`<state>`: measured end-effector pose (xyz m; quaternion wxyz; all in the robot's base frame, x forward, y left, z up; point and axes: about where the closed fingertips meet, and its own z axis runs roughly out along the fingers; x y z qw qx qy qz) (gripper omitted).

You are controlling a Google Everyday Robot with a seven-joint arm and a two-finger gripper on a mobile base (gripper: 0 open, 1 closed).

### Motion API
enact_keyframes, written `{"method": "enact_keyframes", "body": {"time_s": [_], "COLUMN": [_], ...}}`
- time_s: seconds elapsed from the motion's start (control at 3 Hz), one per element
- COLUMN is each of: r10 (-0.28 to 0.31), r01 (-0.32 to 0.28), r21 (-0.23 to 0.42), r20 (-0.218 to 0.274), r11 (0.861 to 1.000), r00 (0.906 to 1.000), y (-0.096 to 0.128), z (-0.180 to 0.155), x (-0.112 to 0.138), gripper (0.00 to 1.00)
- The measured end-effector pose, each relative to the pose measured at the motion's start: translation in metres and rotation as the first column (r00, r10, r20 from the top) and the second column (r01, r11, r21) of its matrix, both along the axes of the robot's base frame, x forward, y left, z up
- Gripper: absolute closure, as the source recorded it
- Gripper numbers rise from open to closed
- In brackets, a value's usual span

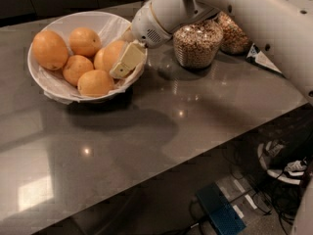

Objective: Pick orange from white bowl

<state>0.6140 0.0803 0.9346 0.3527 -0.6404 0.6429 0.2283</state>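
Observation:
The white bowl (46,82), lined with crinkled plastic film, stands at the back left of the dark table and holds several oranges. My gripper (120,63) reaches down into the bowl's right side, against the rightmost orange (108,54). Its cream tip lies across that orange's front, just inside the rim. The other oranges lie to the left, among them one at the front (95,82) and a large one at the far left (49,49). The white arm (234,9) comes in from the upper right.
Two round glass jars of cereal stand right of the bowl, a near one (198,44) and one behind it (234,33), under the arm. The table's front edge (195,153) runs diagonally. Below it on the floor are cables, a blue box (220,210) and shoes (288,168).

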Motion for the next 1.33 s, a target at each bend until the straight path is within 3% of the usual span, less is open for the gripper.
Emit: {"method": "enact_keyframes", "body": {"time_s": [0.67,1.0,1.33], "r10": [0.038,0.053,0.053], "r01": [-0.038,-0.054,-0.054], "r21": [0.002,0.003,0.003], "r20": [0.036,0.135,0.135], "r11": [0.999,0.999,0.999], "r00": [0.9987,0.9894,0.9894], "y": [0.013,0.011,0.011], "z": [0.016,0.052,0.052], "x": [0.001,-0.004,-0.004], "gripper": [1.0,1.0,1.0]}}
